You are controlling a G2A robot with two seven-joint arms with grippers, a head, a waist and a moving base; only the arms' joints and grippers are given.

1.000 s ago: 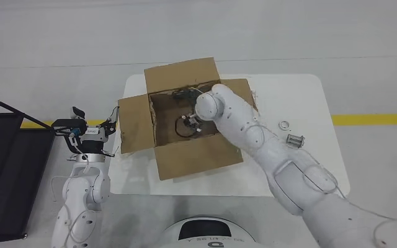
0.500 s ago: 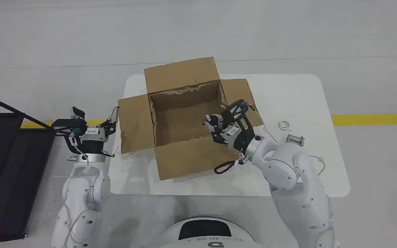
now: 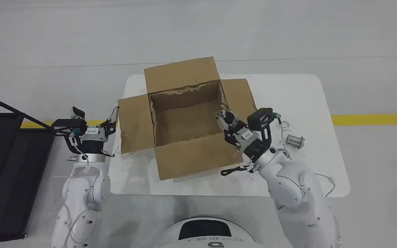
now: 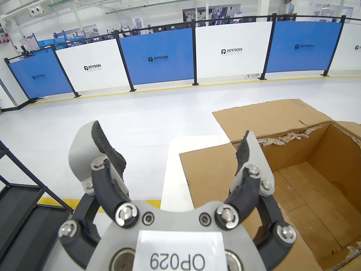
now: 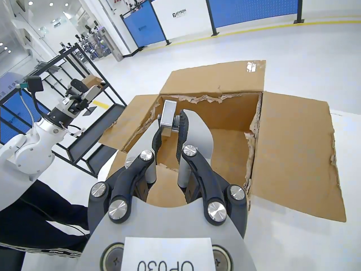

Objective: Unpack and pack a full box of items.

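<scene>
The open cardboard box [image 3: 186, 118] stands on the left half of the white table [image 3: 298, 93], flaps spread, its floor bare cardboard. My right gripper [image 3: 224, 119] hovers over the box's right flap, shut on a small silver metal block [image 5: 168, 117]. A black cable [image 3: 232, 168] dangles below that arm, over the front flap. In the right wrist view the box [image 5: 293, 148] lies just beyond the right gripper [image 5: 172, 126]. My left gripper [image 4: 175, 148] is open and holds nothing; it sits off the table's left edge [image 3: 93, 131], beside the box's left flap [image 4: 208, 176].
A small metal ring [image 3: 284, 124] and a short silver cylindrical part [image 3: 296, 141] lie on the table right of the box. A black rack [image 3: 15, 167] stands on the floor at far left. A yellow floor line [image 3: 366, 118] runs past the table.
My right arm has pulled up out of the box and back to its right side, carrying the metal block. The left arm has not moved.
</scene>
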